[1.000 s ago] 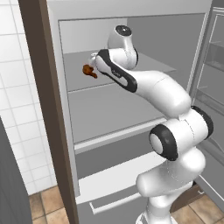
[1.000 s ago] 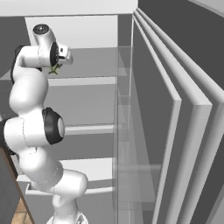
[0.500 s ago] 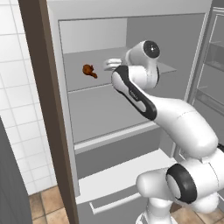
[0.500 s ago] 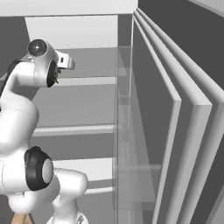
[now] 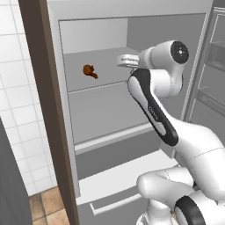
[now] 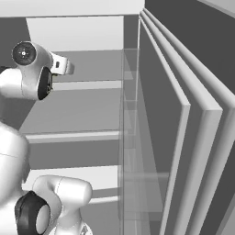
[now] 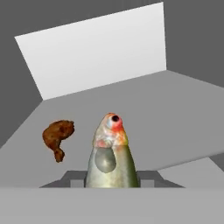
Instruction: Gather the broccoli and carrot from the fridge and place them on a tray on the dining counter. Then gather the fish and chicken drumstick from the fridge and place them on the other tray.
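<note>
Left base view: fridge (image 5: pixel 57 110) open, frame centre. Chicken drumstick (image 5: pixel 90 71) lies on the upper shelf (image 5: pixel 101 79), upper left of centre. Gripper (image 5: pixel 123 61) sits upper centre, just right of the drumstick and apart from it, no contact, at abt the same height. White hand pokes left from the arm's wrist; fingertips too small to read in this view. Fish can't be made out here.

Right base view: gripper (image 6: pixel 69 68) upper left of frame, a white block jutting right from the round wrist joint, over the shelf (image 6: pixel 87 85). Fridge door (image 6: pixel 183 137) w/ its clear racks fills the right half. Jaw state not readable from this side.

Hand view: fish (image 7: pixel 110 153) bottom centre, head up, red eye near the top, body running down between the dark finger tips (image 7: pixel 72 179) at the bottom edge. Gripper (image 7: pixel 111 180) is pinching the fish, one tip on each flank. Drumstick (image 7: pixel 58 139) lies left of the fish, centre-left of frame, close by but w/ a clear gap, flat on the grey shelf (image 7: pixel 175 118). White back wall (image 7: pixel 96 52) of the fridge across the top.
</note>
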